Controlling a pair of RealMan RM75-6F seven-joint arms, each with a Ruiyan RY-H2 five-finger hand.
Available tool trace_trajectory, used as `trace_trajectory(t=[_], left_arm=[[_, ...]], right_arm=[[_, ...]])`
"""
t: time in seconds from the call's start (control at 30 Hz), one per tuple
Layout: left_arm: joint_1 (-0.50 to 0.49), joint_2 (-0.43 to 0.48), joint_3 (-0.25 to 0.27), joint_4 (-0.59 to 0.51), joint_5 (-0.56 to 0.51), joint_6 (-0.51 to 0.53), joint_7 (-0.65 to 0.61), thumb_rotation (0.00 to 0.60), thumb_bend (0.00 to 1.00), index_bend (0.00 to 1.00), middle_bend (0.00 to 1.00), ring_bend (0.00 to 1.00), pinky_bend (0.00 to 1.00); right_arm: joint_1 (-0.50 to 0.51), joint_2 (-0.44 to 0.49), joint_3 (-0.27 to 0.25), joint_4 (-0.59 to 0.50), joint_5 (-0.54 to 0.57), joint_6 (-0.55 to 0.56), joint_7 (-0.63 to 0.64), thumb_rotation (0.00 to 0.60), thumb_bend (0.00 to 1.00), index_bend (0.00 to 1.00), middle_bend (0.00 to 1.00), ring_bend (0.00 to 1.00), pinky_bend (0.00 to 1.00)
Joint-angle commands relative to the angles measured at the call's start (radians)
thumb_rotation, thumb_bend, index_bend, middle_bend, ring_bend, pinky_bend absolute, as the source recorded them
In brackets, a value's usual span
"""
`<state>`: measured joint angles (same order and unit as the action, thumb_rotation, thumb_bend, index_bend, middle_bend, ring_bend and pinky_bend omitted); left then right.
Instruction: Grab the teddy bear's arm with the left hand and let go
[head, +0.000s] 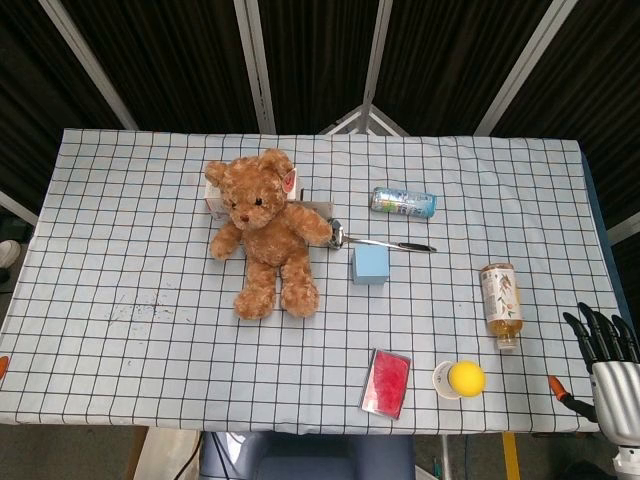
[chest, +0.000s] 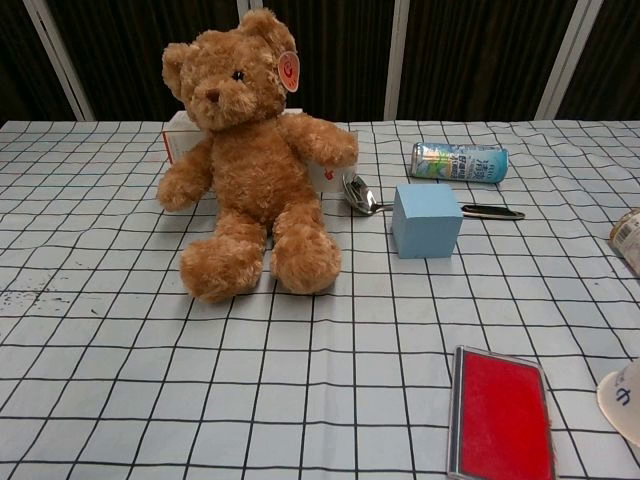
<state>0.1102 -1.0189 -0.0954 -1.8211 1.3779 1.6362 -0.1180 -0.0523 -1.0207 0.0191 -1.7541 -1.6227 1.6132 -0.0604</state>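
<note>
A brown teddy bear sits upright on the checkered tablecloth, leaning against a white box behind it. Both of its arms hang out to the sides, untouched. My right hand shows at the lower right corner in the head view, off the table's edge, fingers straight and spread with nothing in them. Only the thumb tip of my left hand appears, at the left edge in the head view.
A blue cube, a metal spoon and a lying drink can sit right of the bear. A bottle, a yellow ball in a cup and a red case lie nearer the front.
</note>
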Motion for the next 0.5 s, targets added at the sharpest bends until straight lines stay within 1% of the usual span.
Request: trace_trajectory(t=[0.03, 0.33, 0.5], left_arm=[[0.0, 0.001, 0.0, -0.001, -0.003, -0.002, 0.0, 0.6, 0.37, 0.25, 0.03, 0.0, 0.0], [0.003, 0.001, 0.008, -0.009, 0.013, 0.003, 0.002, 0.6, 0.37, 0.24, 0.03, 0.0, 0.0], [-0.004, -0.006, -0.002, -0.005, -0.001, -0.006, -0.011, 0.6, 0.37, 0.24, 0.04, 0.0, 0.0]], right_arm=[[0.0, 0.001, 0.001, 0.0, 0.006, -0.002, 0.001, 0.6, 0.22, 0.12, 0.06, 0.08, 0.0], [-0.009, 0.006, 0.001, -0.01, 0.001, 0.017, -0.002, 0.6, 0.22, 0.12, 0.06, 0.08, 0.0], [-0.009, 0.008, 0.006, -0.012, 0.01, 0.019, 0.001, 0.6, 0.22, 0.12, 0.06, 0.08, 0.0]])
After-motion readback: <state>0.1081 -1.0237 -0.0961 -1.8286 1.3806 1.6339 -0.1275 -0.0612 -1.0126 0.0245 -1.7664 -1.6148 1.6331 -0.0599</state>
